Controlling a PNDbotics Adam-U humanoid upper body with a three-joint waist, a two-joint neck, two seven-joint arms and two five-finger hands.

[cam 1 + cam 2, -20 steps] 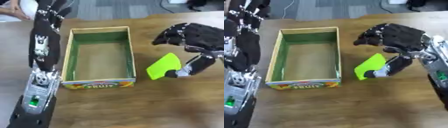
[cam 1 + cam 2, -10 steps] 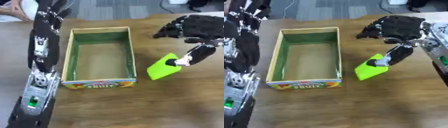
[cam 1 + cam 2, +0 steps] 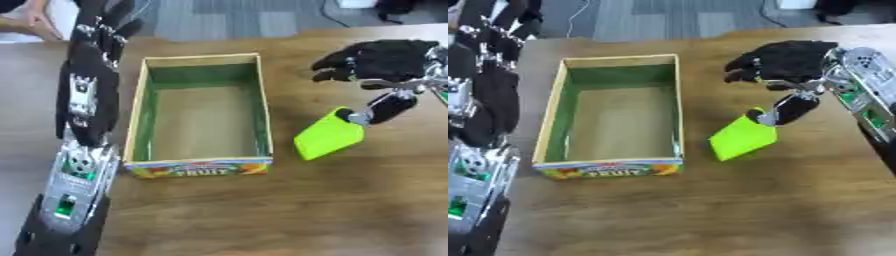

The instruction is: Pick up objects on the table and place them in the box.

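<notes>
Right hand [image 3: 791, 67] over green cup [image 3: 743, 137]

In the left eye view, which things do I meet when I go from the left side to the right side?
Left hand and arm → box → green object → right hand.

Right hand [image 3: 785, 62] covers top corner of green object [image 3: 743, 138]; grasp contact unclear; box [image 3: 199, 166] label blurred, partly legible
</notes>
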